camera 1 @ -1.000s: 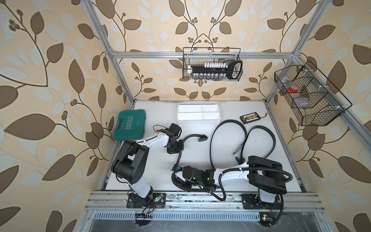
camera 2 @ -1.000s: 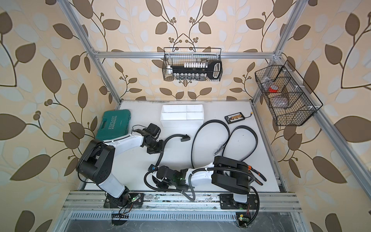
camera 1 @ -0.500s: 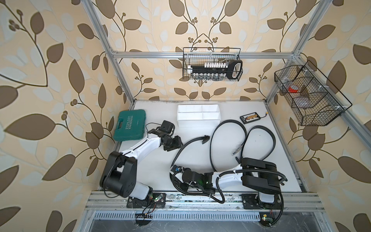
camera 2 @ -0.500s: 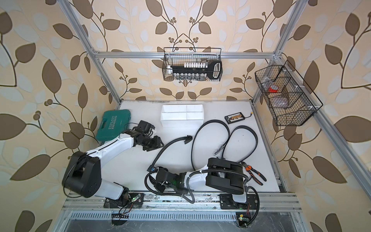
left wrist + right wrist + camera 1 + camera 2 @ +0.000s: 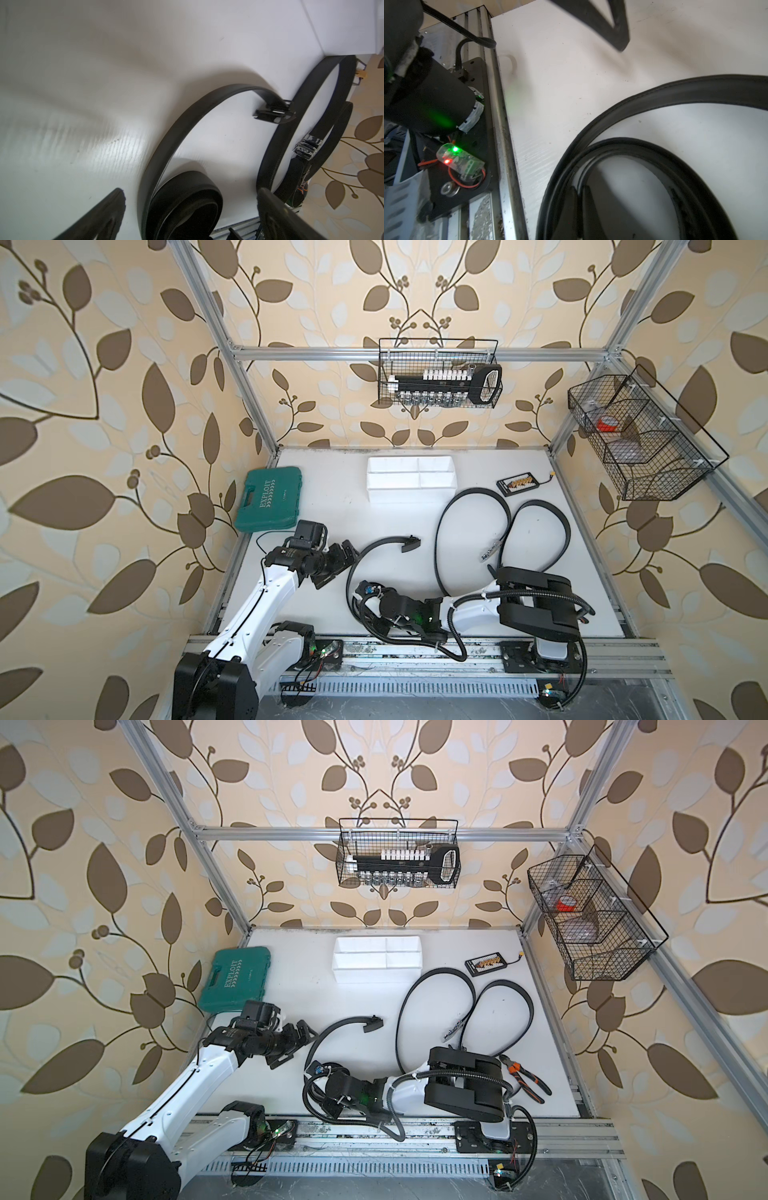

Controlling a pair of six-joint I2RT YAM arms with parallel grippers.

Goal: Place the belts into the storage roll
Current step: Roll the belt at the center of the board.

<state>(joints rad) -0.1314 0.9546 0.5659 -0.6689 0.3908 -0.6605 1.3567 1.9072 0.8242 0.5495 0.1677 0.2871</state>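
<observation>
Black belts [image 5: 478, 489] lie looped right of centre in both top views, below the tray [image 5: 409, 493]; the left wrist view shows the left end effector [image 5: 191, 191] spread wide, the right wrist view the right end effector [image 5: 579, 189] pinching a half-coiled belt [image 5: 675, 92].
</observation>
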